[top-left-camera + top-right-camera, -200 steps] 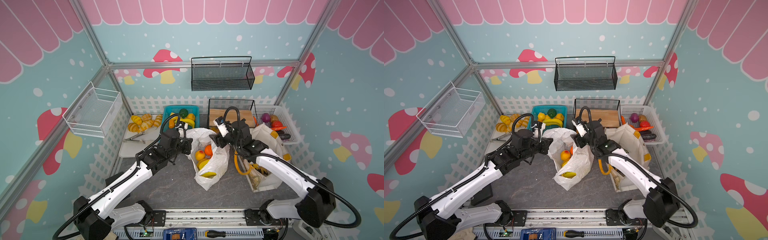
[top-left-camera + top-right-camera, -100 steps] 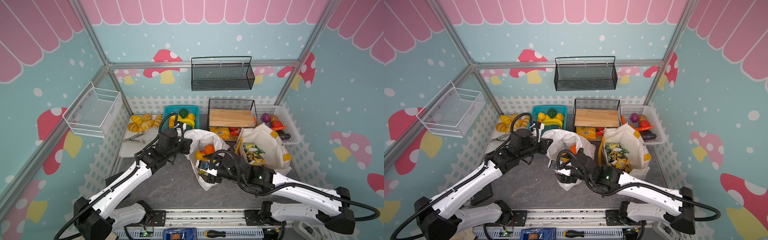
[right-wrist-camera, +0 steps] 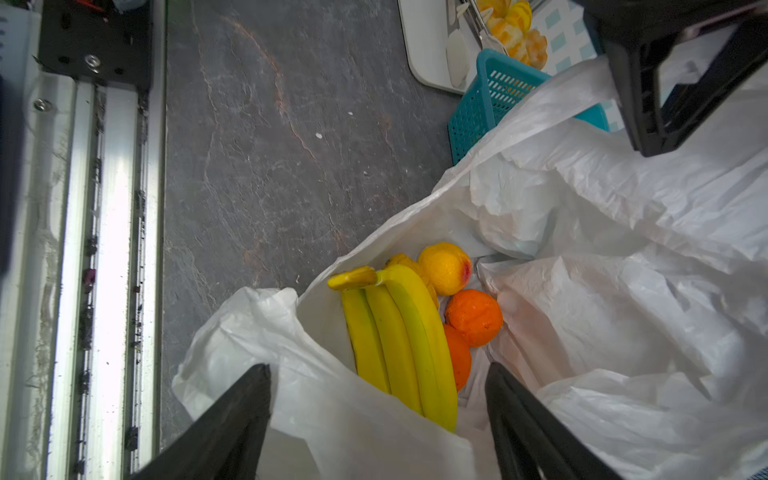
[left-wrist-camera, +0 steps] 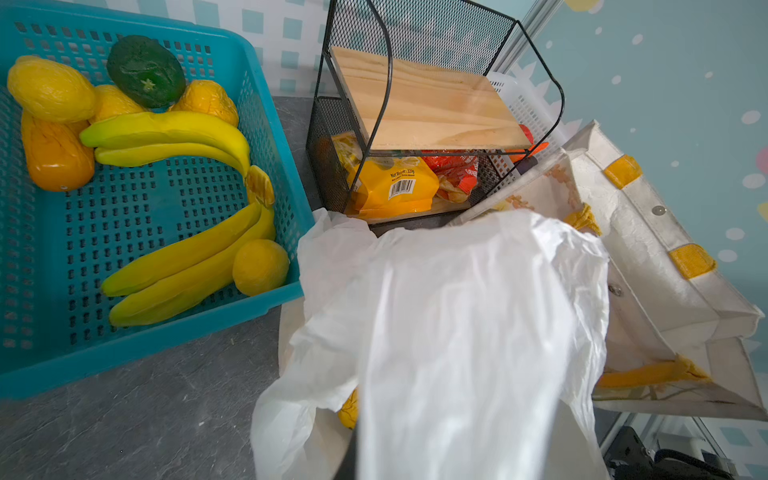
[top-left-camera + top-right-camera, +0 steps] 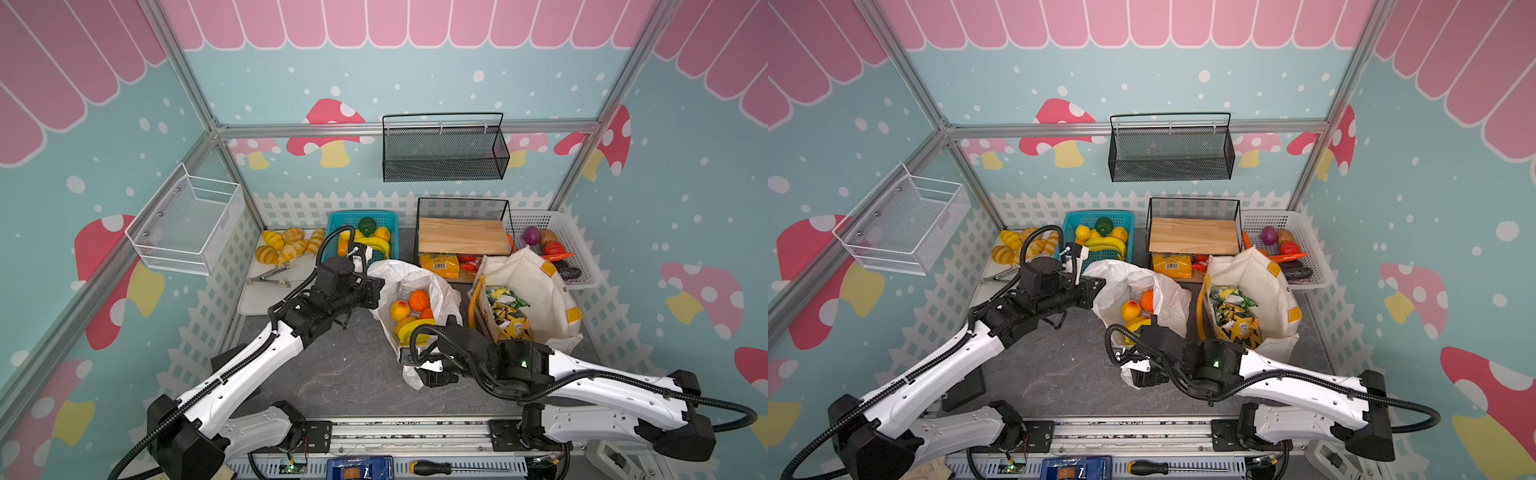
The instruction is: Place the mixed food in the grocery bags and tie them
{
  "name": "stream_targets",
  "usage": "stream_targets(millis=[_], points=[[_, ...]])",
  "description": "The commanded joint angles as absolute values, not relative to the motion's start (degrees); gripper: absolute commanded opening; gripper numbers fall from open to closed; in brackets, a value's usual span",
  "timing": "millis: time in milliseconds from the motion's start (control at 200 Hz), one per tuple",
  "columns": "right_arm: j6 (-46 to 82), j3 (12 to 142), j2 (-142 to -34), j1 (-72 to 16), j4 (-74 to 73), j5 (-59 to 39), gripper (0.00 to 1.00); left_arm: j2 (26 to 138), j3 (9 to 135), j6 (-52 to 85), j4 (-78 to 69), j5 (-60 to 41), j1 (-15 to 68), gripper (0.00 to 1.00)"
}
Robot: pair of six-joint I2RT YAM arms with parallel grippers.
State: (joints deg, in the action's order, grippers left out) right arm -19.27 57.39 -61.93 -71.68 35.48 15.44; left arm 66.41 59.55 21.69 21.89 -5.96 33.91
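The white plastic grocery bag (image 5: 419, 276) stands open mid-table in both top views, with yellow bananas (image 3: 399, 340) and oranges (image 3: 473, 318) inside. My left gripper (image 5: 376, 289) is shut on the bag's far-left rim; in the left wrist view the stretched white plastic (image 4: 457, 353) hides its jaws. My right gripper (image 3: 377, 368) hangs open low at the bag's near end (image 5: 409, 376), its fingers on either side of the plastic edge and the bananas. The cream canvas tote (image 5: 540, 286) stands to the right, holding yellow-and-black and green snack packets (image 5: 507, 309).
Behind the bags stand a teal basket (image 5: 390, 216) of fruit and a black wire rack (image 5: 463, 203) with a wooden shelf over a yellow packet (image 5: 438, 264). A white basket (image 5: 582, 249) of vegetables is far right. A white tray (image 5: 257, 299) with bread rolls and tongs lies far left.
My right arm has swung from the bag's far rim down to its near end and now hangs there, jaws wider. The left gripper has kept its hold and place.
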Motion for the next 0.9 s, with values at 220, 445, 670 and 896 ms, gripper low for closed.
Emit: stream_targets(millis=[220, 445, 670, 896], points=[[-20.79, 60.25, -55.02, -71.98, 37.85, 11.26, 0.74, 65.82, 59.76, 21.18, 22.72, -6.85, 33.40, 0.00], [-21.01, 57.23, -55.26, -71.98, 40.76, 11.16, 0.73, 66.01, 59.84, 21.18, 22.68, -6.76, 33.29, 0.00], [-26.53, 51.94, -56.91, -71.98, 35.21, 13.97, 0.70, 66.27, 60.18, 21.36, 22.68, -7.38, 33.22, 0.00], [-31.25, 48.69, -58.95, -71.98, 25.64, 19.22, 0.52, 66.44, 60.37, 21.52, 22.68, -7.99, 33.18, 0.00]])
